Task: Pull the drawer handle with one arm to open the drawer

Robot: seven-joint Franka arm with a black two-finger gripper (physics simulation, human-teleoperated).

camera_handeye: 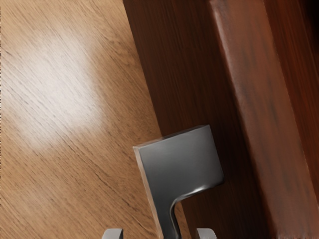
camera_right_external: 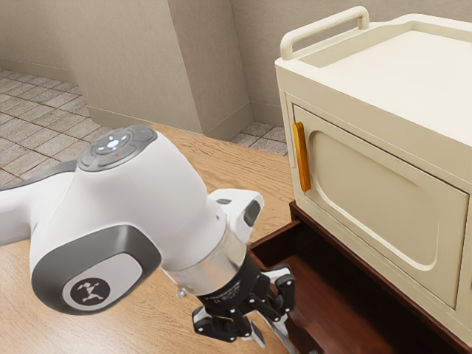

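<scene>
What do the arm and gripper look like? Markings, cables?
Arm: glossy white shell, dark grey joint trim, dark round badge with a white logo, rounded grey button pad with bluish-white lights, silvery metal collar. Gripper: black body with small pale lettering, black jointed linkages, pale grey tips. I can't make out any cables.

Handle point(camera_handeye: 179, 162) cut off, drawer point(camera_right_external: 324, 284) cropped, cream cabinet point(camera_right_external: 376, 181) cropped

Both downward onto drawer point(camera_right_external: 335, 287), wrist view closer

Pale glare on tabletop point(camera_handeye: 60, 84); drawer point(camera_right_external: 335, 295) dim, perhaps in shadow.
</scene>
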